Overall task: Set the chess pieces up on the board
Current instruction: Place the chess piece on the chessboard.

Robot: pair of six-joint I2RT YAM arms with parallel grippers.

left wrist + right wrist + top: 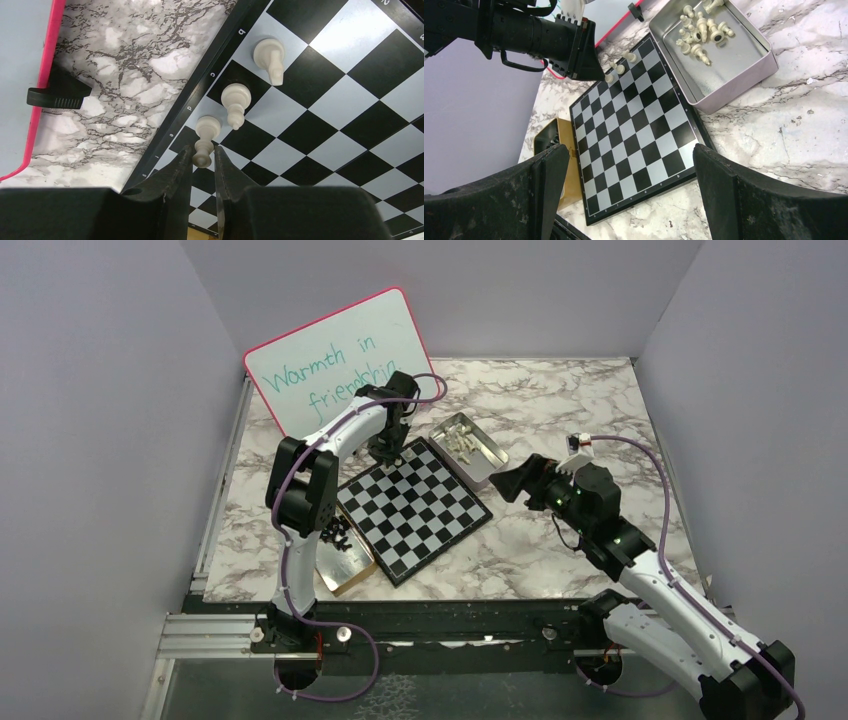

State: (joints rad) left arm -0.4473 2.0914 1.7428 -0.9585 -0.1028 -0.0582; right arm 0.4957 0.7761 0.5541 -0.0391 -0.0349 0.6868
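The black and white board [415,508] lies between the arms. Three cream pieces stand in a row along its far left edge: two free ones [269,55] [235,100] and a third [205,132]. My left gripper [202,150] is shut on the top of that third piece, whose base rests on the board; the gripper also shows in the top view [386,452]. My right gripper [631,150] is wide open and empty, above the table right of the board [634,115]. More cream pieces [699,30] lie in a silver tin [749,65]. Black pieces [338,531] lie in a gold tin [345,565].
The pink-rimmed whiteboard [340,360] leans at the back left, close behind my left gripper. The silver tin [485,455] lies along the board's far right edge. The gold tin sits beside the board's near left edge. Walls close in the marble table on three sides.
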